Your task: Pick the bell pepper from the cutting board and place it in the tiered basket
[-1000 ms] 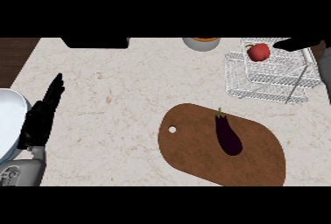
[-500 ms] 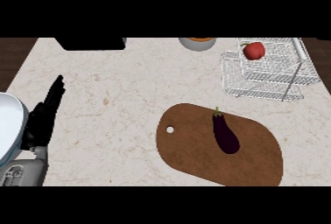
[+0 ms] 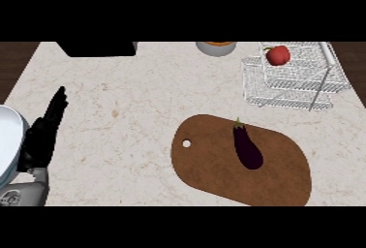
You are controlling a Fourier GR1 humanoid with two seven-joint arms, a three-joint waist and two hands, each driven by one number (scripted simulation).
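Head view: your red bell pepper [image 3: 278,54] sits in the upper tier of the white wire tiered basket [image 3: 286,92], far right of the counter [image 3: 143,97]. The brown cutting board [image 3: 214,164] carries only a purple eggplant [image 3: 248,146]. Your left hand [image 3: 44,133] rests at the left edge, fingers straight, released, holding nothing. Your right hand isn't in view. A bowl [image 3: 216,48] stands at the back edge.

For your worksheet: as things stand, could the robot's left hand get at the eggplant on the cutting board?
Probably yes: the left hand rests open at the left edge, and only bare counter lies between it and the eggplant on the cutting board.
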